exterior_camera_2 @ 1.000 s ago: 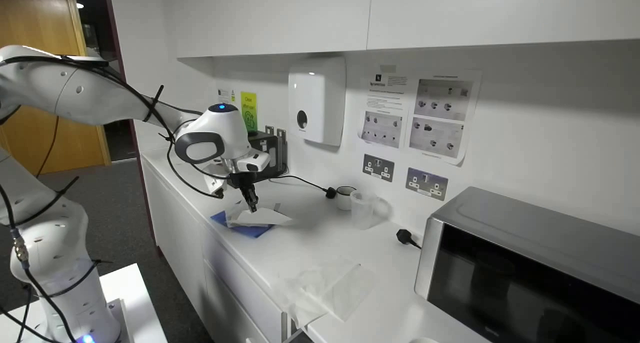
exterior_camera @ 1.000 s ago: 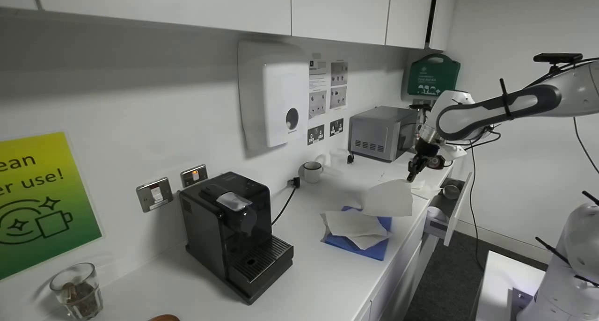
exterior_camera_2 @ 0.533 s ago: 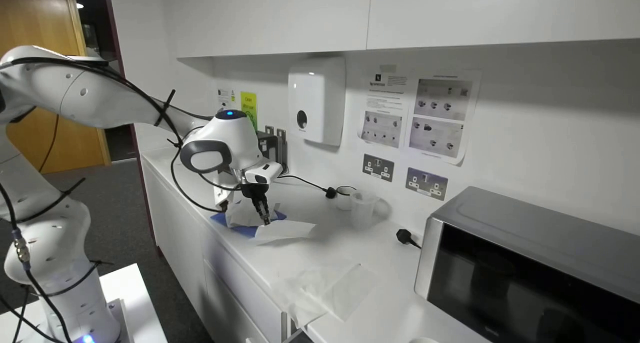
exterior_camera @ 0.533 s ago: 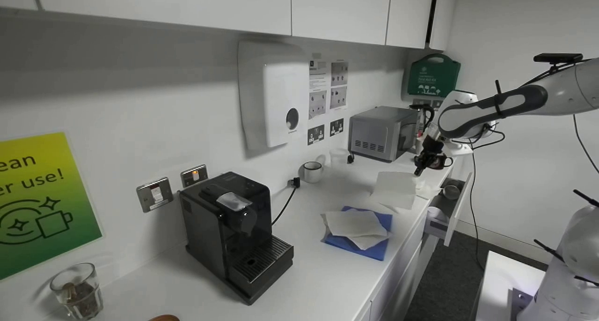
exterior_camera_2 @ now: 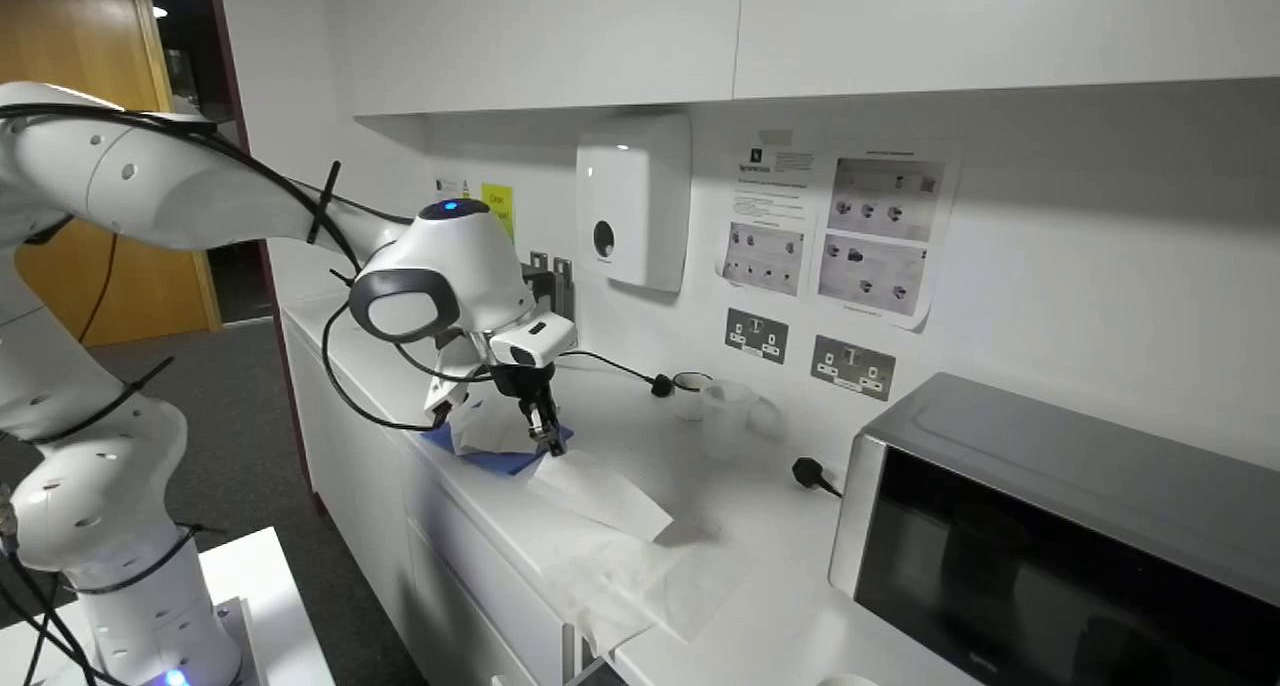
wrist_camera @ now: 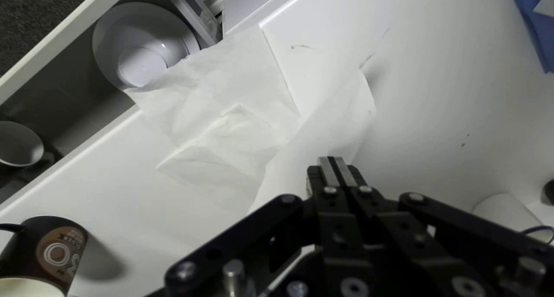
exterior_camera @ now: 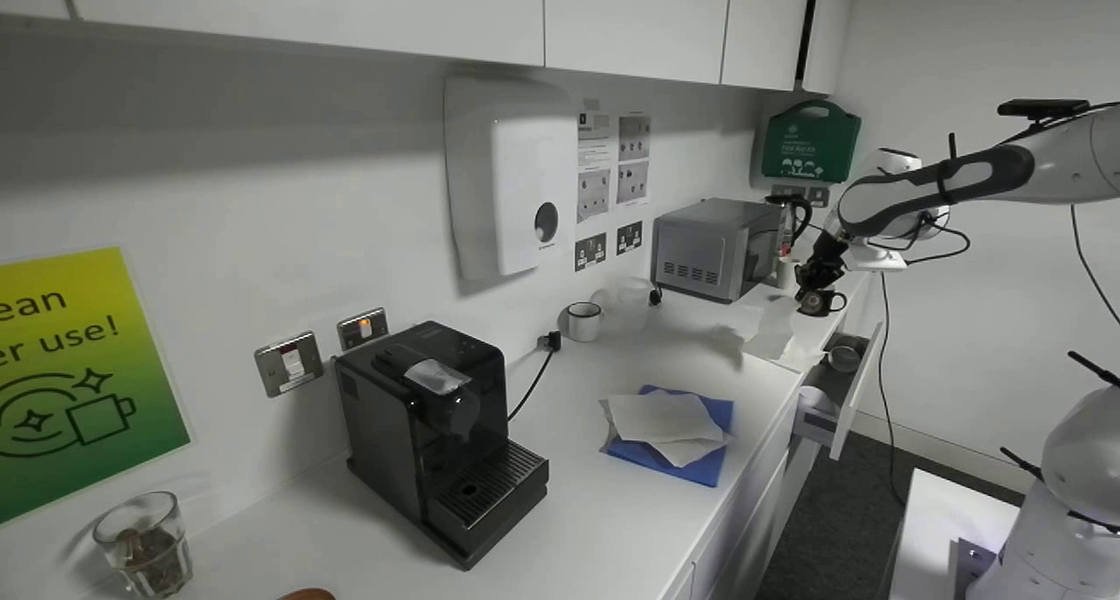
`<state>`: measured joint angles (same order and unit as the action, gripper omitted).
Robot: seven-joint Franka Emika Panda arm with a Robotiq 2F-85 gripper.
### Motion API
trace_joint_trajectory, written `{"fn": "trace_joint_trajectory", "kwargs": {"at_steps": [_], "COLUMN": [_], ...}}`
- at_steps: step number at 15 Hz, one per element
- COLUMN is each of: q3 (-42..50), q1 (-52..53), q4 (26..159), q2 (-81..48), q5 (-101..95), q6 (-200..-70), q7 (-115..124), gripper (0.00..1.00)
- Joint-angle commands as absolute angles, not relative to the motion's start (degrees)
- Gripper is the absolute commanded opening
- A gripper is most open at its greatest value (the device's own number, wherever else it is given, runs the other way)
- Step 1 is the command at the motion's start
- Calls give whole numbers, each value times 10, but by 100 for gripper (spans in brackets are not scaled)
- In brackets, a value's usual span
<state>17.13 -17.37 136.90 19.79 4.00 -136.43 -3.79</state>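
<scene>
Jaws pressed together on a white paper sheet [wrist_camera: 322, 119]

Crumpled papers [wrist_camera: 225, 111] cover the centre of the wrist view, and the white paper sheet overlaps their right-hand side there. Toward the upper left, an open drawer [wrist_camera: 52, 43] holds a white dish [wrist_camera: 114, 33] and a grey mug [wrist_camera: 19, 143]; a dark mug [wrist_camera: 41, 253] sits at lower left on the counter [wrist_camera: 108, 197]. In an exterior view, a flat blue item [exterior_camera: 707, 470] bearing loose papers [exterior_camera: 665, 416] lies right of centre, with a black coffee machine [exterior_camera: 385, 416] to its left and a grey microwave [exterior_camera: 700, 250] farther up. A clear plastic cup [exterior_camera_2: 722, 416] stands right of centre in an exterior view.

The gripper [wrist_camera: 335, 159], low and right of centre in the wrist view, nips the sheet near one edge, leaving most of it free. There its long axis runs from lower left to upper right. In an exterior view it slants from the gripper toward the lower right [exterior_camera_2: 600, 496]; whether that far corner touches the counter cannot be told.
</scene>
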Motion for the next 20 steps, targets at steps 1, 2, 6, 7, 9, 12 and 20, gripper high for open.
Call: {"fn": "trace_joint_trajectory", "kwargs": {"at_steps": [1, 2, 6, 7, 9, 12, 20], "q3": [184, 187, 200, 203, 205, 213, 224], "q1": [-191, -196, -212, -215, -223, -233, -271], "q4": [1350, 1346, 1331, 1329, 1325, 1324, 1333], "q2": [198, 196, 192, 192, 191, 194, 202], "q5": [32, 31, 28, 29, 27, 28, -15], "q6": [-1365, -1365, -1362, -1361, -1360, -1361, -1357], "q7": [-13, -11, 1, 3, 12, 22, 32], "gripper": [0, 0, 0, 0, 0, 0, 0]}}
